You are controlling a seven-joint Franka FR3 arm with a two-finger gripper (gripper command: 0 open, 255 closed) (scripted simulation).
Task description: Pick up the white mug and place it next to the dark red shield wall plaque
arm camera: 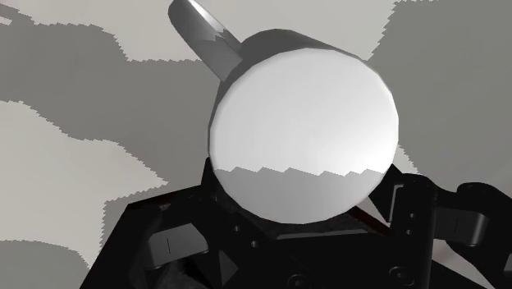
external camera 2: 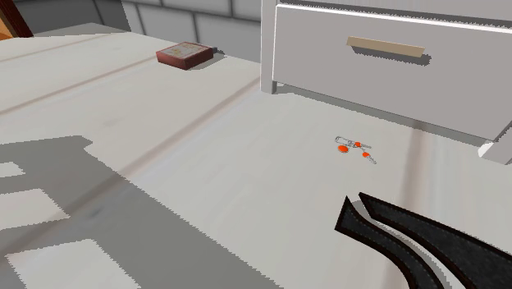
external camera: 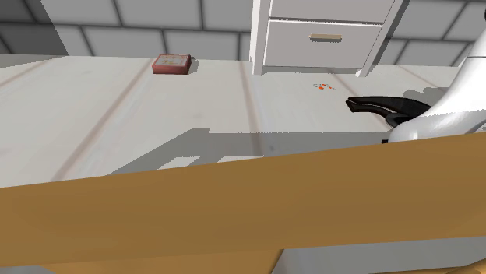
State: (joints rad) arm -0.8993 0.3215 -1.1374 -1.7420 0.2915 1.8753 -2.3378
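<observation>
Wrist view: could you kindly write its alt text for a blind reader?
A white mug, seen end-on as a round disc with its handle jutting out, sits against the black gripper. Behind lies a pale, shadow-streaked surface.

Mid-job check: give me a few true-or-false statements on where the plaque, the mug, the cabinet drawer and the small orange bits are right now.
1. The dark red plaque lies flat on the pale surface. True.
2. The drawer of the white cabinet is pulled out. False: it sits shut, flush with the front.
3. The white mug stands right beside the plaque. False: it is close before the wrist camera, one round end toward it, with its handle sticking out sideways. It is not by the plaque.
4. The small orange bits lie between the cabinet and the black curved object. True.
</observation>
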